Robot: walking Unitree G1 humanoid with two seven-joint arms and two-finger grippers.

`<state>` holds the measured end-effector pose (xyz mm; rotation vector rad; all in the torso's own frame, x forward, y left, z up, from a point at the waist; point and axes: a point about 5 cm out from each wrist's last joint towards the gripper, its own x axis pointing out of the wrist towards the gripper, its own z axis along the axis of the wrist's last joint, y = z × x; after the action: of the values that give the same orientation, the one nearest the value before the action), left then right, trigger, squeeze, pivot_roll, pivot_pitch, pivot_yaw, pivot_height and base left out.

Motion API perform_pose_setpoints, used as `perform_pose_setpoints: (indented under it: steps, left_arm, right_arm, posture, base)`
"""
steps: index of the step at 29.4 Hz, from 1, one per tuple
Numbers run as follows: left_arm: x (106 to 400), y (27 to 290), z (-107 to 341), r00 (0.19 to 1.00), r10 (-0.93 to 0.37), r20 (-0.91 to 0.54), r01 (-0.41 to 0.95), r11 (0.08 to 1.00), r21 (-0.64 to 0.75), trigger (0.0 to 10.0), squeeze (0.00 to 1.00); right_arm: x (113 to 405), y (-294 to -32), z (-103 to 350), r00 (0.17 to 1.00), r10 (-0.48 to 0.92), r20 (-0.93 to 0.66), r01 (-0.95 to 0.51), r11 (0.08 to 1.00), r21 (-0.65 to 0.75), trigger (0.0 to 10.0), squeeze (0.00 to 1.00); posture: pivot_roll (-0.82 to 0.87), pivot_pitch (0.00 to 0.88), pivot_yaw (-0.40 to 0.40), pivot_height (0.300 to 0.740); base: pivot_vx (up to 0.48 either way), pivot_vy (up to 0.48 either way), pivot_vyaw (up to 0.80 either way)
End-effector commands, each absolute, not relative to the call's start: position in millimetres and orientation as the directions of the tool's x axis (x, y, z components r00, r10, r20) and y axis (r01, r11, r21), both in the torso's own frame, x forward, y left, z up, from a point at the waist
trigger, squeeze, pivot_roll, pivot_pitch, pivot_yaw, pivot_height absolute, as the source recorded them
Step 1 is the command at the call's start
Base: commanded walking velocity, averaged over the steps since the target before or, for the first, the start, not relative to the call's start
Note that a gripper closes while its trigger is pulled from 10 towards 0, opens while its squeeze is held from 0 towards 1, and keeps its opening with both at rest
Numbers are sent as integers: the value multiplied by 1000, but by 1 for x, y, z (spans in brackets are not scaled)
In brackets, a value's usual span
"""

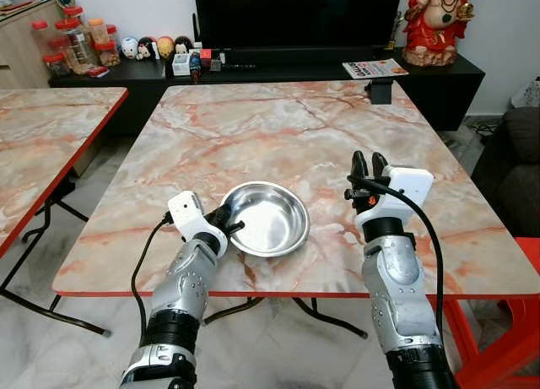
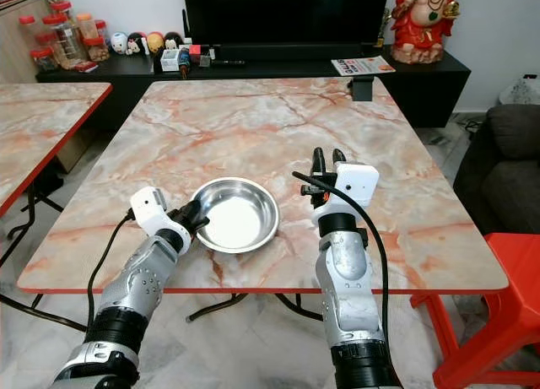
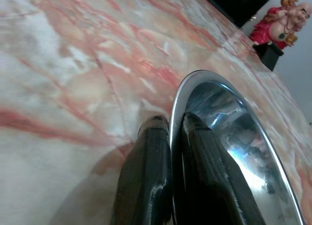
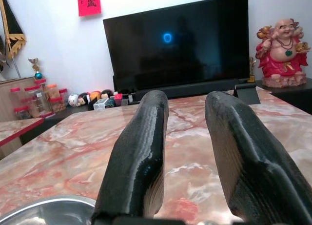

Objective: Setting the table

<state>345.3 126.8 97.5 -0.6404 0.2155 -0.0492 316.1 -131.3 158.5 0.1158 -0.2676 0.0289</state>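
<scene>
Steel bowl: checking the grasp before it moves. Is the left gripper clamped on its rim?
Yes, the left gripper pinches the steel bowl rim between its fingers.

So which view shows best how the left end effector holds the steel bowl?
The left wrist view: both fingers pinch the steel bowl rim. Both eye views show the left end effector at the rim, less clearly.

The left arm is stretched forward and inward, and the left gripper (image 1: 229,223) is set low, its 2 black fingers (image 3: 146,186) pinched together on a rim. The right arm is stretched forward, about level. The right gripper (image 1: 369,164) is raised with its 2 fingers (image 4: 136,161) pointed ahead, parted and holding nothing.
</scene>
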Motion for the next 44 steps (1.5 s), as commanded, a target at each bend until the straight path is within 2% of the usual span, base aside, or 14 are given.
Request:
perform_pose_setpoints:
  steps: [1, 8, 21, 22, 23, 24, 25, 26, 33, 34, 44]
  left_arm:
    - [344, 126, 89, 962, -137, -238, -40, 787, -616, 10000, 0]
    - [339, 112, 77, 926, -210, -315, -36, 779, -627, 10000, 0]
    - [339, 98, 79, 928, -191, -320, -76, 743, -665, 10000, 0]
    - [338, 98, 79, 928, -188, -322, -80, 745, -663, 10000, 86]
    - [338, 98, 78, 928, -184, -325, -83, 747, -660, 10000, 86]
    - [338, 99, 78, 928, -180, -326, -86, 748, -658, 10000, 800]
    - [338, 99, 78, 928, -180, -326, -86, 748, -658, 10000, 800]
    - [338, 100, 78, 929, -172, -328, -91, 752, -653, 10000, 1000]
    - [340, 106, 81, 936, -143, -322, -103, 763, -638, 10000, 1000]
    - [341, 107, 82, 938, -131, -322, -107, 772, -626, 10000, 0]
    - [345, 117, 90, 953, -82, -292, -121, 781, -612, 10000, 0]
  right_arm:
    - [315, -128, 161, 962, 24, 272, -56, 992, 112, 10000, 0]
    - [314, -128, 162, 962, 23, 273, -57, 992, 114, 10000, 0]
    - [314, -128, 161, 962, 23, 271, -57, 991, 119, 10000, 0]
    - [314, -128, 161, 962, 23, 271, -57, 991, 119, 10000, 0]
    - [314, -128, 161, 963, 23, 270, -56, 992, 117, 10000, 0]
    - [314, -128, 161, 963, 22, 269, -55, 992, 117, 10000, 0]
    - [314, -128, 161, 963, 22, 269, -55, 992, 117, 10000, 0]
    - [314, -129, 161, 963, 21, 269, -55, 992, 117, 10000, 0]
    - [315, -128, 161, 962, 23, 271, -57, 991, 121, 10000, 0]
    - [315, -127, 161, 962, 23, 271, -58, 991, 121, 10000, 0]
    - [315, -129, 162, 962, 21, 273, -55, 991, 119, 10000, 0]
  posture:
    - [-74, 0, 32, 740]
    - [-78, 0, 35, 740]
    - [-75, 0, 34, 740]
    - [-76, 0, 35, 740]
    - [-76, 0, 35, 740]
    - [-75, 0, 34, 740]
    - [-75, 0, 34, 740]
    - [-75, 0, 35, 740]
    - [-72, 0, 36, 740]
    - [-74, 0, 37, 740]
    - [-72, 0, 34, 740]
  base:
    - [0, 0, 0]
    - [0, 0, 0]
    - [0, 0, 0]
    - [0, 0, 0]
    - [0, 0, 0]
    - [0, 0, 0]
    - [0, 0, 0]
    - [0, 0, 0]
    - [0, 0, 0]
    - [0, 0, 0]
    - [0, 0, 0]
